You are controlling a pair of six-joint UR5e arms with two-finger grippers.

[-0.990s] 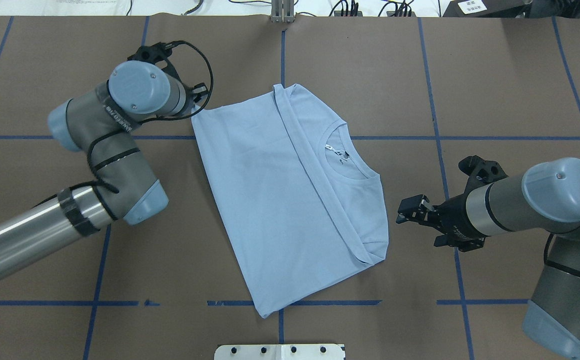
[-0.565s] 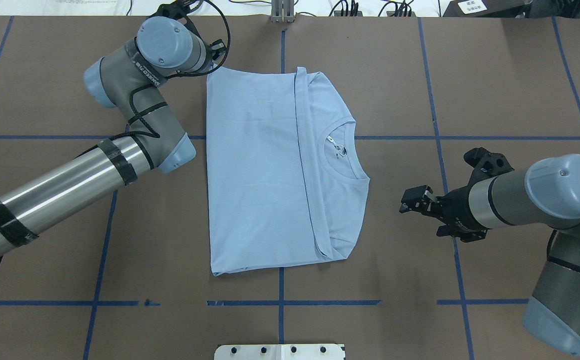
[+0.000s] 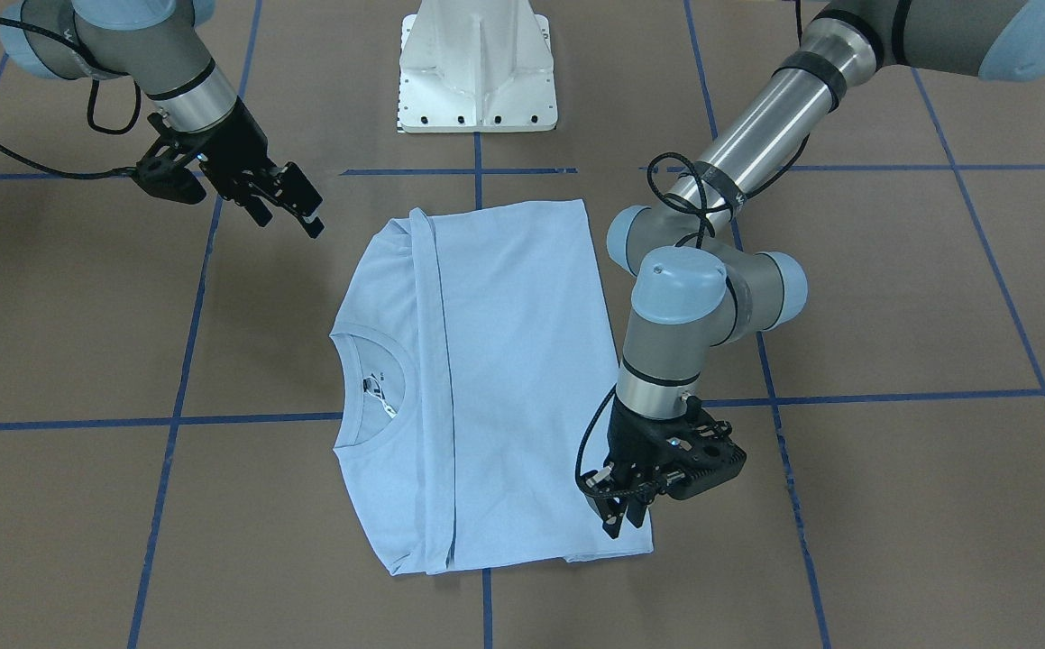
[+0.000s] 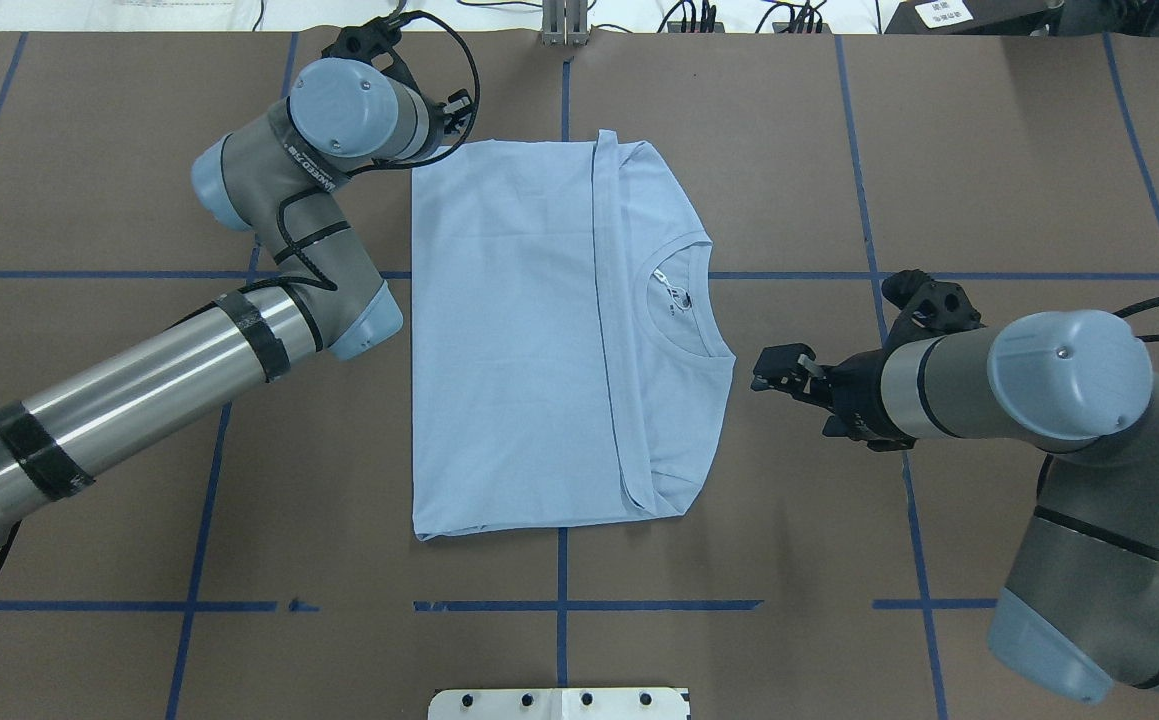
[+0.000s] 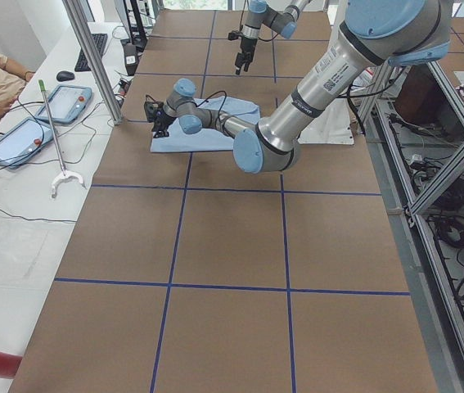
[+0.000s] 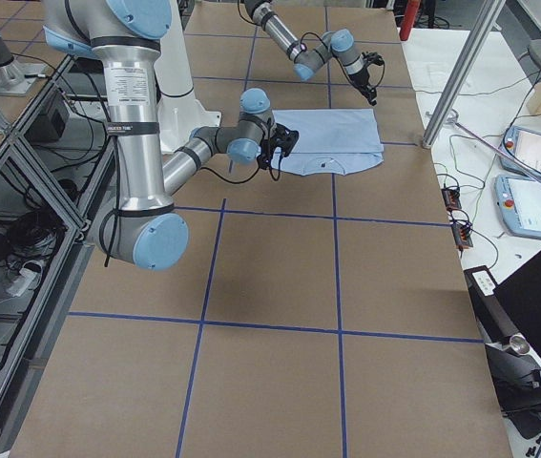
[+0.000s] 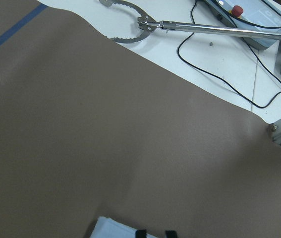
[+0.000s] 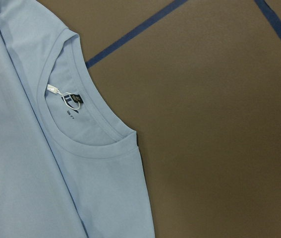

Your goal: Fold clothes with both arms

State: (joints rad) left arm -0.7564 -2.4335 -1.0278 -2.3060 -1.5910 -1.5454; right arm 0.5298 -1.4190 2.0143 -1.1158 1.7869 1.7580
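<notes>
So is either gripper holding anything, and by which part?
The left gripper has let go of the light blue T-shirt at its far corner, on the side away from the collar. The right gripper is open beside the collar, empty.

Your left arm [image 4: 149, 385] reaches to the far left corner of the shirt [image 4: 509, 350], wrist bent down at a slant, left gripper [image 3: 623, 521] low over the cloth (grip released). Your right gripper [image 4: 777, 372] hovers beside its neck edge, jaws apart, clear of it.
</notes>
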